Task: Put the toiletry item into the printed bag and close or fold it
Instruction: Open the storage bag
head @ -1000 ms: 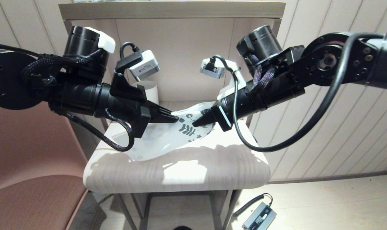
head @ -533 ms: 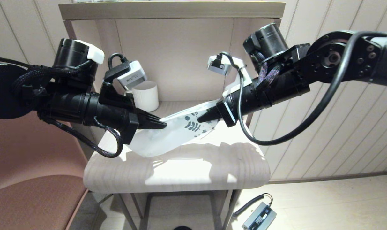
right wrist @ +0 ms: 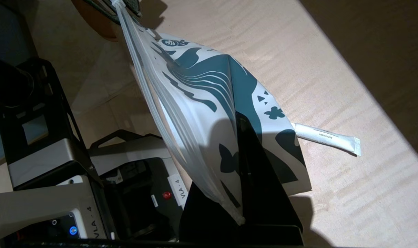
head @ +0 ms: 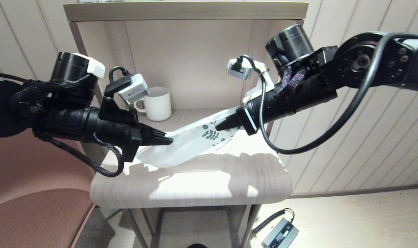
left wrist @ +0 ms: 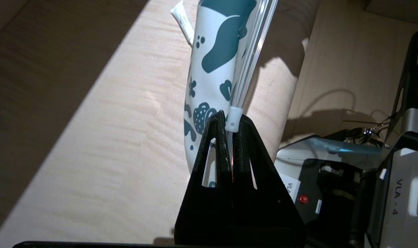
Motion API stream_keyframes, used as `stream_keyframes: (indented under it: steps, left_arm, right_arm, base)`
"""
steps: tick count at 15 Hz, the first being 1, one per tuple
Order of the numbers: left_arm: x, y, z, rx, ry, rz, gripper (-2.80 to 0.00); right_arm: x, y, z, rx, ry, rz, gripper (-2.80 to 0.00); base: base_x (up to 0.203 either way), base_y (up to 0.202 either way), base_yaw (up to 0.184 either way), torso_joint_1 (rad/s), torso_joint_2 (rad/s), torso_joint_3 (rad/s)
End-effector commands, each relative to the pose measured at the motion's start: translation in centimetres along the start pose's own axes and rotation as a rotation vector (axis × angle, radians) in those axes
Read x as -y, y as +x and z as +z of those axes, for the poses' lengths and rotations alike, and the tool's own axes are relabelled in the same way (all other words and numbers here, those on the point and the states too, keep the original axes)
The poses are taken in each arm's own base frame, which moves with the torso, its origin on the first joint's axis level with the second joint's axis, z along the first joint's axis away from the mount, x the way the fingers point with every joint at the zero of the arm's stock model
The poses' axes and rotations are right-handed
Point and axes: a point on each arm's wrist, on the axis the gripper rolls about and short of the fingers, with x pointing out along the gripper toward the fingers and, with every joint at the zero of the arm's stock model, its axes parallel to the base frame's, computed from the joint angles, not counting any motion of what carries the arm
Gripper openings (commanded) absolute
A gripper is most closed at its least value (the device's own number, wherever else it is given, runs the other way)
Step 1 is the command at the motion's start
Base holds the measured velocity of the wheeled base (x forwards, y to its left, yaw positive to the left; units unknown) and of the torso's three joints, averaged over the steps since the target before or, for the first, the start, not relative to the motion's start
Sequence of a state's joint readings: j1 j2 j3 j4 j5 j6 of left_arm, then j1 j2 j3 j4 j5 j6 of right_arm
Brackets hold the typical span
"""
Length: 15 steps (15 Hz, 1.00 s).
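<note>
Pinching opposite ends of the white leaf-printed plastic zip pouch (head: 191, 141), the left gripper (head: 167, 140) and right gripper (head: 218, 126) stretch it mid-frame — above the pale wooden table (head: 195, 182). Beneath it lies the thin white toiletry packet (right wrist: 327, 138) — outside the pouch.

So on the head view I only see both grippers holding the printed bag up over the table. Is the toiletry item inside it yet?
Observer: No. The right wrist view shows the toiletry item lying on the table, outside the printed bag, with one end hidden behind the bag.
Operator: And what exactly has the left gripper got hold of?
Observer: In the left wrist view, the left gripper is shut on the bag's zip edge right at the small white slider.
Operator: And the right gripper?
Observer: The right gripper is shut on the other end of that same zip edge, as its wrist view shows.
</note>
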<state>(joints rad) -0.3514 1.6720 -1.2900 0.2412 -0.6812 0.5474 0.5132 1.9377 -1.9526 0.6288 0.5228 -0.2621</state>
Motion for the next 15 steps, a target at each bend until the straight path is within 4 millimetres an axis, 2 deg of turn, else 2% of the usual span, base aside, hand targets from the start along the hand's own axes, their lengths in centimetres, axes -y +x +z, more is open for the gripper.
stream_keyframes:
  steps: [1, 10, 15]
  left_arm:
    - [-0.1, -0.3, -0.6, -0.005, -0.01, 0.008, -2.8]
    - [-0.4, -1.0, -2.7, 0.003, -0.035, 0.029, -2.8]
    - [-0.2, -1.1, -3.1, 0.002, -0.039, 0.032, -2.8]
  right_arm:
    - [-0.2, -0.4, 0.1, 0.005, -0.004, 0.001, -2.8]
    - [-0.2, -1.2, 0.3, 0.016, -0.005, -0.011, -2.8]
    - [-0.3, -1.3, 0.2, 0.013, -0.003, -0.008, -2.8]
  base:
    - [0.0, 0.0, 0.0, 0.0, 0.0, 0.0]
    - [0.0, 0.0, 0.0, 0.0, 0.0, 0.0]
    - [0.0, 0.0, 0.0, 0.0, 0.0, 0.0]
